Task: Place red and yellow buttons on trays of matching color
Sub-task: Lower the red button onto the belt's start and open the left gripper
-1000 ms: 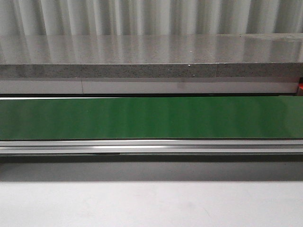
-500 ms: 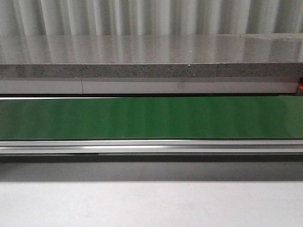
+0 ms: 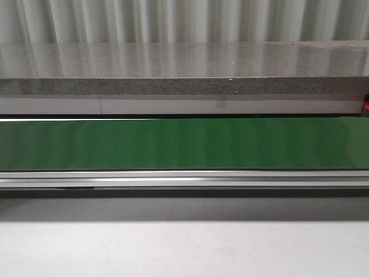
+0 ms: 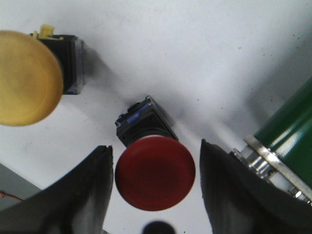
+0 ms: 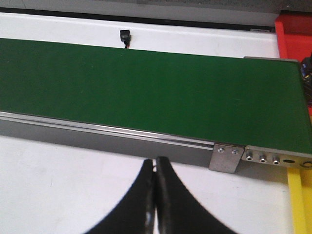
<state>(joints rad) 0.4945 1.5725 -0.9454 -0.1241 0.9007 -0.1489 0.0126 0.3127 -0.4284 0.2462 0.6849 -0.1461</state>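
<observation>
We see an industrial workshop or test cell: a green conveyor belt [image 3: 184, 144] in an aluminium frame [image 3: 184, 179]; a corrugated metal wall [image 3: 184, 20] behind.

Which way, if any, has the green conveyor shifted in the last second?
No. In the front view the green conveyor sits exactly where it was against the speckled ledge behind it.

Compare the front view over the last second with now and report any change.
Nothing visibly changed. The green conveyor belt, its metal rail and the grey stone ledge look the same in all three front pictures. No arm or button shows there, only a sliver of the red tray at the right edge.
</observation>
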